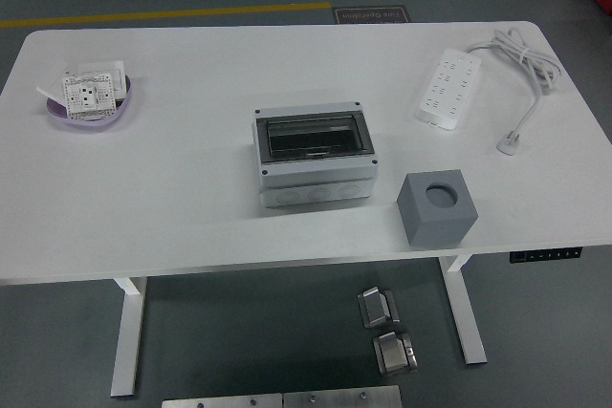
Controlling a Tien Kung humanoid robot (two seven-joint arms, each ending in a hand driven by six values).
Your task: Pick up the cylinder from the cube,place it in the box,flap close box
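The cube (pixel 436 205) sat near the table's (pixel 191 207) front edge, just right of the box (pixel 313 155), whose dark flap lay flat over its top; the cylinder seemed to sit sunk in the cube's round hole, though that was hard to tell. Neither hand was in view, so their pose and whether they held anything could not be told. To start well, I judged the right hand should come straight down over the hole and pinch the cylinder without nudging the cube off the edge.
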